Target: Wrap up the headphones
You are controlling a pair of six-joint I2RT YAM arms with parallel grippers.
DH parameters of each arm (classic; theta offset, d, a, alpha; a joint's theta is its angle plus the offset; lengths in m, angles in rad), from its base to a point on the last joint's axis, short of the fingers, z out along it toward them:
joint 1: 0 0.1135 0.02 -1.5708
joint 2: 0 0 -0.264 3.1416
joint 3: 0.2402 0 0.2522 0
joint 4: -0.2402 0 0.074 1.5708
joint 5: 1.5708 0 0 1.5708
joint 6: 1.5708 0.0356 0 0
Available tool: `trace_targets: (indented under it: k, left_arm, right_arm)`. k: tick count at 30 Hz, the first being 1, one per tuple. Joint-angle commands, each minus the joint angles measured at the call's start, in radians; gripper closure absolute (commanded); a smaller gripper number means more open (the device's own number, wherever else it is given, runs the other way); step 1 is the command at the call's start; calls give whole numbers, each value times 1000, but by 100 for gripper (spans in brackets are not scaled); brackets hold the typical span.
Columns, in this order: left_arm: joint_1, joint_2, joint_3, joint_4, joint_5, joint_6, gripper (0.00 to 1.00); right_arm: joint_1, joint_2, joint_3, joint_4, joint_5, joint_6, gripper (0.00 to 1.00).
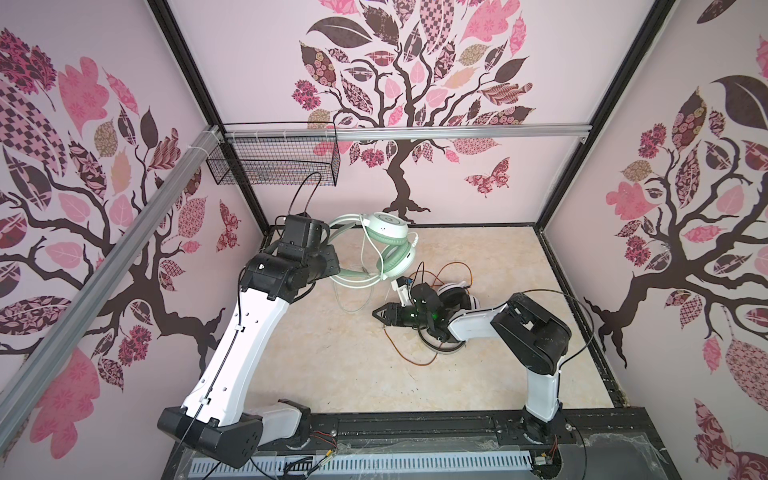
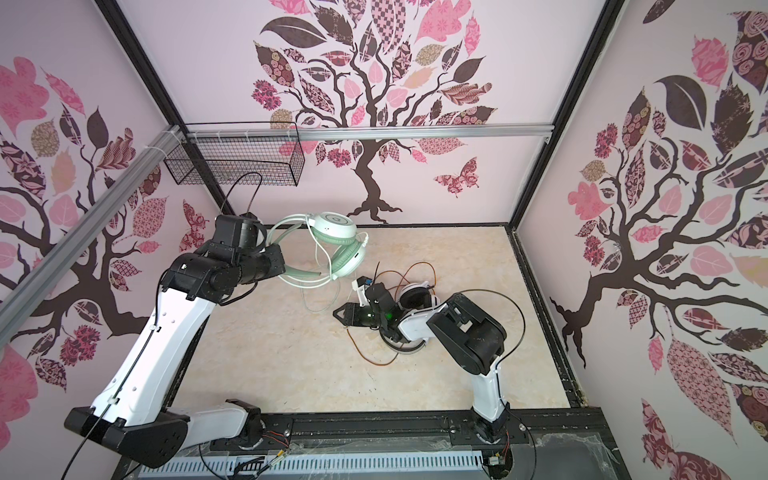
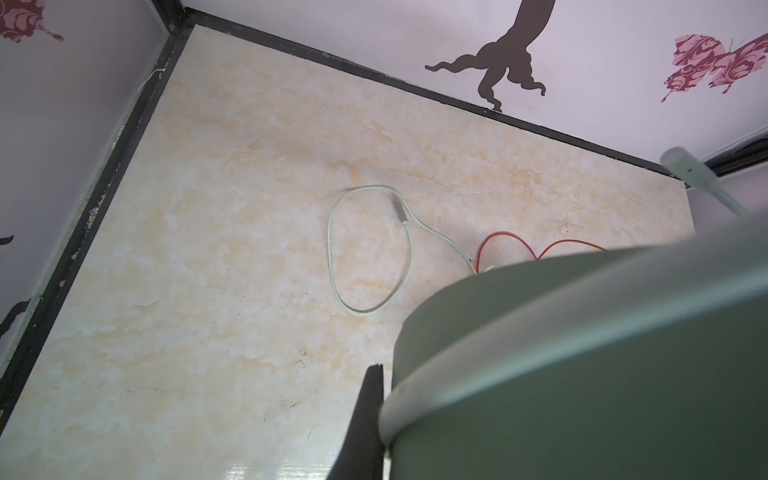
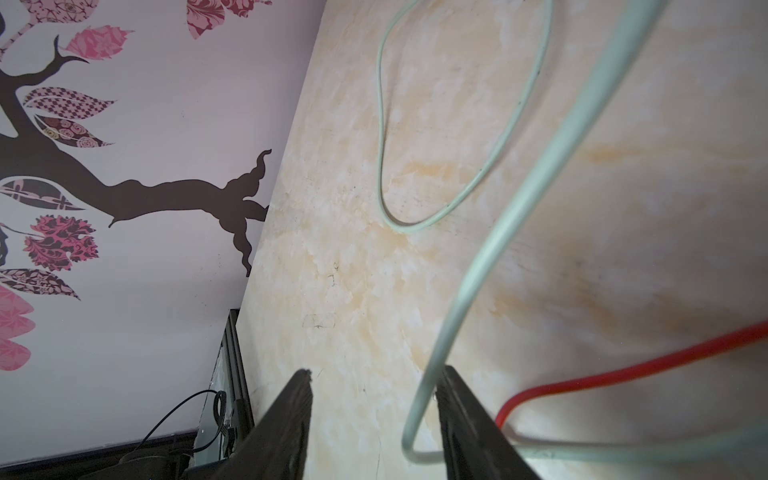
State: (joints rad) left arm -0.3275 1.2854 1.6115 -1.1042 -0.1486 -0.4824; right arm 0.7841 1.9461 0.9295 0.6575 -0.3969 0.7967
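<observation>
Right wrist view: right jaws apart around pale green cable (image 4: 494, 241); left wrist view: left jaws tight on mint-green headset (image 1: 388, 226).

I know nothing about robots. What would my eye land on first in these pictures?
Probably the mint-green and white over-ear headset, held aloft near the back wall by the left pincer, shut on its headband. Its pale green cable hangs down between the open jaws of the right pincer, low over the marble-patterned tabletop. Under the right arm lies a white and black headset with an orange-red cable.
</observation>
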Motion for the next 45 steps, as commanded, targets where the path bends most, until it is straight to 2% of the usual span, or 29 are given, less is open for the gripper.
trace_targets:
  k: [1,4,8,11,12,16,19,26,30,39,45]
  left_arm:
    - [4,-42,-18,69,26,-30,100]
    - [4,-46,-18,68,23,-29,100]
    - [10,-42,-14,60,35,-41,100]
    - [26,-40,-11,56,92,-73,100]
    - [40,-41,-12,60,133,-91,100]
    - [98,-45,-45,92,319,-168,100]
    - [124,-44,-73,106,390,-224,100]
    - [127,-25,-120,82,246,-248,100]
    - [135,-32,-140,81,226,-248,100]
    - [200,-72,-135,58,261,-232,100]
    - [204,-72,-169,57,151,-202,100]
  right_arm:
    - [11,33,19,6,5,-17,50]
    - [20,32,19,-1,-1,-25,68]
    - [51,9,3,-22,3,-46,84]
    - [88,-39,-36,-69,35,-77,98]
    - [102,-56,-43,-109,48,-93,100]
    - [163,-125,-51,-283,102,-175,100]
    - [223,-189,-51,-408,167,-239,100]
    - [437,-367,-22,-690,401,-328,100]
    - [532,-467,-7,-851,539,-326,100]
    - [563,-735,-97,-1090,753,-263,100]
    - [566,-861,-47,-1216,800,-319,100]
